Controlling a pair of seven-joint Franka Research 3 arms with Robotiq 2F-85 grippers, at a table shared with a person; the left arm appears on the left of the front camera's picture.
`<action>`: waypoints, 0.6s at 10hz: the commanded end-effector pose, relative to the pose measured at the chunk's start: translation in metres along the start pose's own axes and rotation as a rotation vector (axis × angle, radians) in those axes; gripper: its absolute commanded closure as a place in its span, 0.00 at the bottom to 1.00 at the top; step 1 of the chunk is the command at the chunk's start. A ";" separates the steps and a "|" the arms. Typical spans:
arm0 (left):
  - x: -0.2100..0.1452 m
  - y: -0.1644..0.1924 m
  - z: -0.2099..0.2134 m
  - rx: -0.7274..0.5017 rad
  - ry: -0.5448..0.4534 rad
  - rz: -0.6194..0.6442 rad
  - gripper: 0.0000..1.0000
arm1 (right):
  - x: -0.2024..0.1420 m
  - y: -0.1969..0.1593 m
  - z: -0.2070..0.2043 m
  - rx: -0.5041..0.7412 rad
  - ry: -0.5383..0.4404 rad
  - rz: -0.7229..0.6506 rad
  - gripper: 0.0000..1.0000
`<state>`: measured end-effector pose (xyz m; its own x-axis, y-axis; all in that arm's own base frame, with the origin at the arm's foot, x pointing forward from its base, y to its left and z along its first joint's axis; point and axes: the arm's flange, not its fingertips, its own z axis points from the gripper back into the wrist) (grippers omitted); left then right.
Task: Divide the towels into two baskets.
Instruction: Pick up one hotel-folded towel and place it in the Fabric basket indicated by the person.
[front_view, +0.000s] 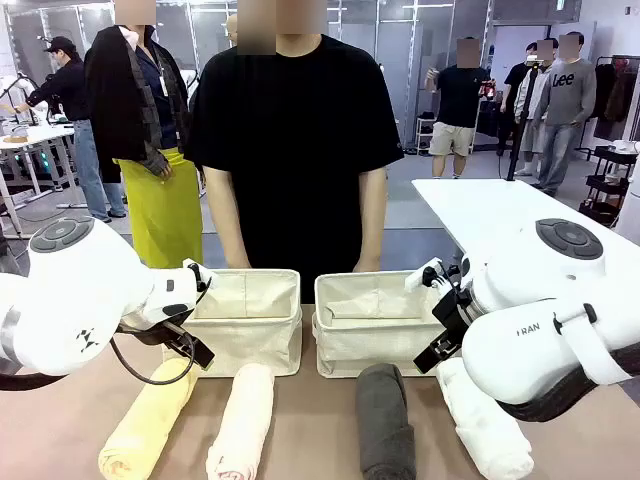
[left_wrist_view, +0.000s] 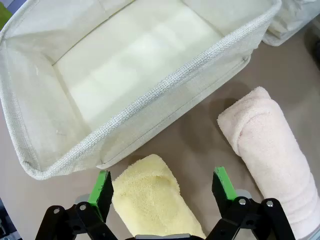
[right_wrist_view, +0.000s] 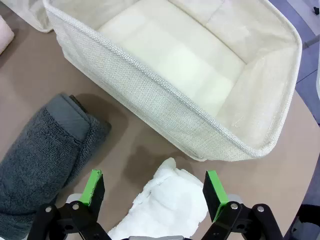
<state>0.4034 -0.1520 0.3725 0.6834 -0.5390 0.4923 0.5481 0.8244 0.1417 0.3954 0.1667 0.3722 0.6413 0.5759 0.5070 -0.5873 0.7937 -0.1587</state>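
Four rolled towels lie side by side on the brown table: pale yellow (front_view: 148, 420), pale pink (front_view: 243, 420), dark grey (front_view: 384, 425) and white (front_view: 487, 425). Behind them stand two cream canvas baskets, the left basket (front_view: 245, 325) and the right basket (front_view: 372, 330), both with nothing inside. My left gripper (left_wrist_view: 162, 187) hangs open above the far end of the yellow towel (left_wrist_view: 152, 197), with the pink towel (left_wrist_view: 272, 145) to its side. My right gripper (right_wrist_view: 155, 192) is open over the end of the white towel (right_wrist_view: 165, 207), the grey towel (right_wrist_view: 47, 150) beside it.
A person in a black T-shirt (front_view: 295, 140) stands at the far side of the table, right behind the baskets, hands down behind them. Other people stand farther back in the room. A white table (front_view: 500, 210) sits at the back right.
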 end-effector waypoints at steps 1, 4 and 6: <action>0.000 0.000 0.000 0.000 0.000 0.000 0.00 | 0.000 0.000 0.000 0.000 0.000 0.000 0.00; 0.000 0.000 0.000 0.000 0.000 0.000 0.00 | 0.000 0.000 0.000 0.000 0.000 0.000 0.00; 0.000 0.000 0.000 0.000 0.000 0.000 0.00 | 0.000 0.000 0.000 0.000 0.000 0.000 0.00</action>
<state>0.4028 -0.1534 0.3725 0.6812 -0.5424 0.4917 0.5507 0.8222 0.1439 0.3956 0.1664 0.3722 0.6406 0.5771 0.5067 -0.5878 0.7930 -0.1600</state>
